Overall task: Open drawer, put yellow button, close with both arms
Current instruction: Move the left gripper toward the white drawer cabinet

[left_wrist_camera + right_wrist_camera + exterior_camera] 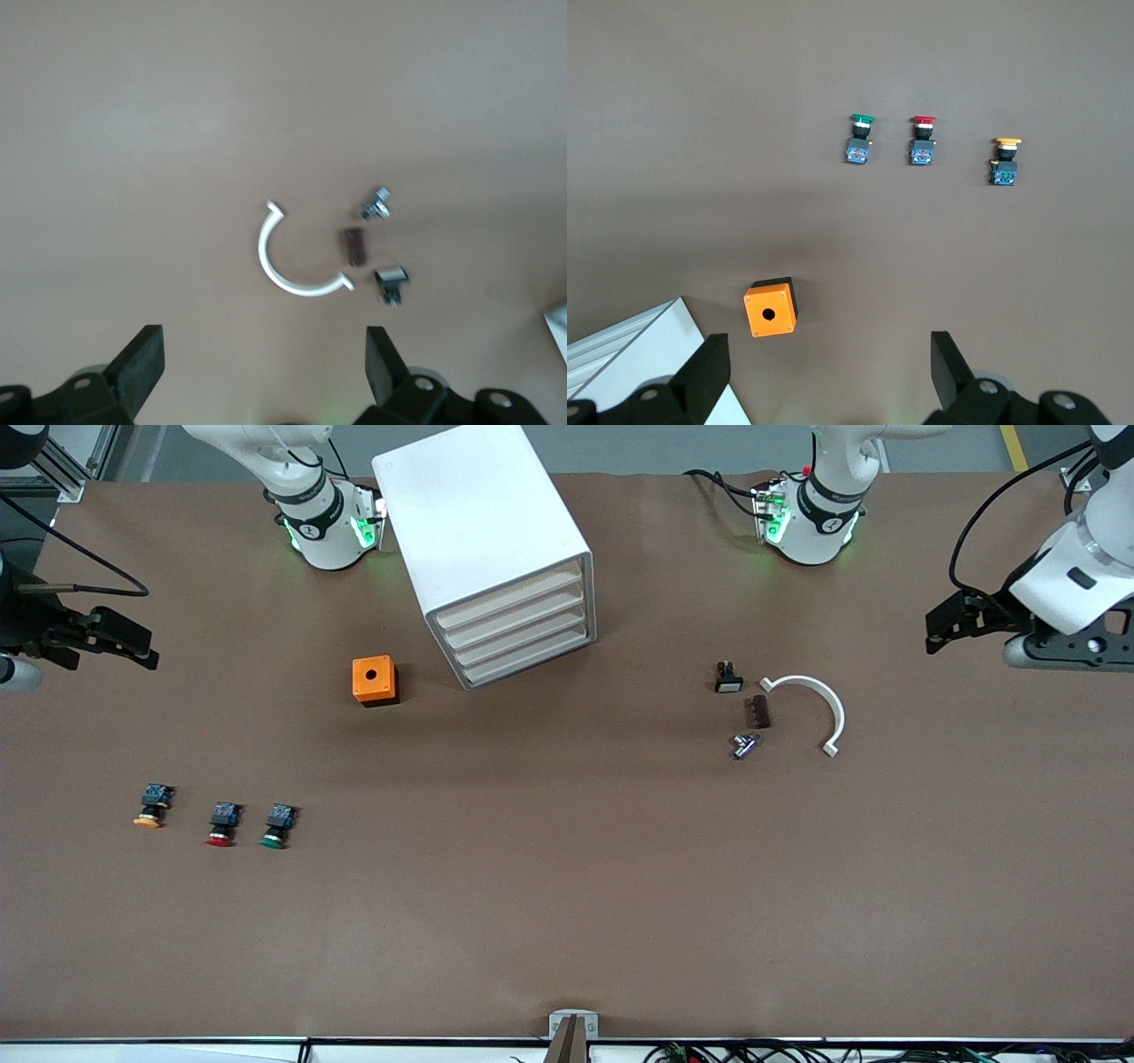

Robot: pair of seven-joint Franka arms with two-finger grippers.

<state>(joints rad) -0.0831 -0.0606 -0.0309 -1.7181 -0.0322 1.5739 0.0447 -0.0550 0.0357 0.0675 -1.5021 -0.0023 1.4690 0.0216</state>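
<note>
Drawer is shut, upper centre; left gripper and right gripper are at frame edges, jaws wide. Hook its front squarely, pull straight.

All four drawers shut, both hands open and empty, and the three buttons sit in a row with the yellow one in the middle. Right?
Not quite. The red button is in the middle; the yellow button is at the row's end, toward the right arm's end of the table, as the front view shows. The rest stands: the drawer is shut like the three below, and the left hand and right hand are open and empty.
</note>
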